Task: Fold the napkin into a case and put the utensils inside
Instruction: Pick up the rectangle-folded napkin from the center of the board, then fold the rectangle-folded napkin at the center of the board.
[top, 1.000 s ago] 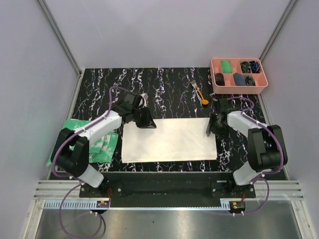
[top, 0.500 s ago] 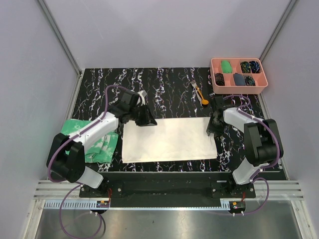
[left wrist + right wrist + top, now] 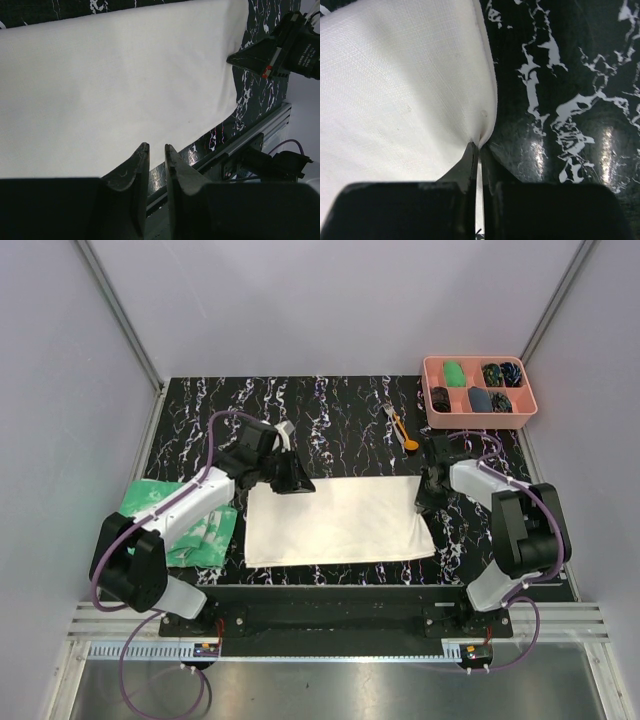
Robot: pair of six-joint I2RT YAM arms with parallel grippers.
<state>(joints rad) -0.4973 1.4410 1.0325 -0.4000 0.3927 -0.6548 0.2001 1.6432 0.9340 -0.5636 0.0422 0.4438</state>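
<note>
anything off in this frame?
Only the green mottled cloth: bunched up, hanging over the left edge of the table under the left arm. The napkin lies flat, right edge pinched by the right gripper.

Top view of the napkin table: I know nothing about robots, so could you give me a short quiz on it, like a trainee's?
1. True or false: the utensils lie on the napkin.
2. The right arm's jaws pinch: A) a napkin edge, B) the fork, C) the pink tray?
3. Fill in: seen from above, the green cloth lies to the napkin's ____.
Key: 1 false; 2 A; 3 left.
</note>
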